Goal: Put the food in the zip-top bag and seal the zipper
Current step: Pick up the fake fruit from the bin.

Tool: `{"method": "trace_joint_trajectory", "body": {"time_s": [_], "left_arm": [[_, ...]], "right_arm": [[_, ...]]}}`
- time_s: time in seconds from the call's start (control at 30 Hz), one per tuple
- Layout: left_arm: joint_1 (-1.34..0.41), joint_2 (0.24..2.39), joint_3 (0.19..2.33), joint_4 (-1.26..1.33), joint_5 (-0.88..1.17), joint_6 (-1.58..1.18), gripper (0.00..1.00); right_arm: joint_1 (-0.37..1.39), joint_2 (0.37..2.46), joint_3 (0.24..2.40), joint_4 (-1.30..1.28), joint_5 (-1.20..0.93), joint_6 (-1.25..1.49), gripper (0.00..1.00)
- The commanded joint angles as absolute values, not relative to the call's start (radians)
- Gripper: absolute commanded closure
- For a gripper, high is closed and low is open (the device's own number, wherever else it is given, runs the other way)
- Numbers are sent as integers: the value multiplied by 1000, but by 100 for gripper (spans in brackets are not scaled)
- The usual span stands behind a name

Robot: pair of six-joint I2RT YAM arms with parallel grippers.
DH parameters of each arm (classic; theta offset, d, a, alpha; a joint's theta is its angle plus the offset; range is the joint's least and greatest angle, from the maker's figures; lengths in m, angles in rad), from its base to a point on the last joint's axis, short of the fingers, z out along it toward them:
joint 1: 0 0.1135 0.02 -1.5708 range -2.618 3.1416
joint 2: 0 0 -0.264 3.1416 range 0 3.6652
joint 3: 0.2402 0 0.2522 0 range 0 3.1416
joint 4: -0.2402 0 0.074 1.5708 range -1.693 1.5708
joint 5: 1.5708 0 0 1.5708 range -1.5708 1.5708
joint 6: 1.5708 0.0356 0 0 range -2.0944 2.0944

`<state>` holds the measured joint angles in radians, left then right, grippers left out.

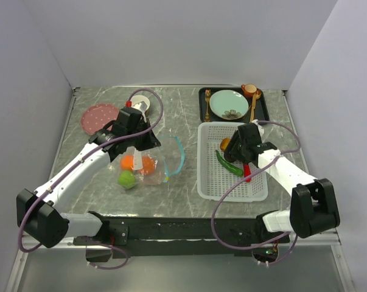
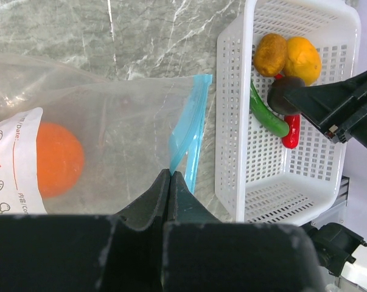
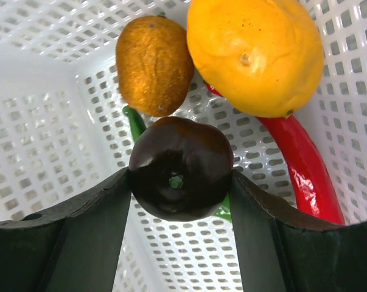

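The clear zip-top bag (image 1: 151, 164) lies left of the white basket (image 1: 232, 188). It holds two oranges (image 1: 129, 162) and a green apple (image 1: 127, 179). My left gripper (image 2: 171, 173) is shut on the upper lip of the teal zipper (image 2: 192, 121), holding the mouth up. My right gripper (image 3: 181, 182) is in the basket, shut on the dark round fruit (image 3: 181, 176). The yellow-brown fruit (image 3: 154, 64), a yellow-orange fruit (image 3: 253, 52), the red chili (image 3: 305, 164) and the green pepper (image 2: 267, 115) lie beneath it.
A black tray (image 1: 263, 112) with a teal plate (image 1: 229, 103), gold cutlery and an orange cup (image 1: 249, 90) stands behind the basket. A pink plate (image 1: 100, 115) and a white bowl (image 1: 140, 102) sit at the back left. Grey walls close in three sides.
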<state>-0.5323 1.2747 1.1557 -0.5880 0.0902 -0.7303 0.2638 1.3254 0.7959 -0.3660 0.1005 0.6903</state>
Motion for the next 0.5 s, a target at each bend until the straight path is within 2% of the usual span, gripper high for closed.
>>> {"method": "trace_joint_trajectory", "body": {"time_s": [0.0,0.07,0.47], "left_arm": [[-532,1266,1175,-565,110,-744,99],[-532,1264,1177,-555,118,-742,99],[-532,1285,1183,-545,133,-742,99]], "right_arm": [[258,1263,790,-336,57,684,59],[258,1255,795,-344,31,680,64],[259,1143,808,-391,-60,663,65]]}}
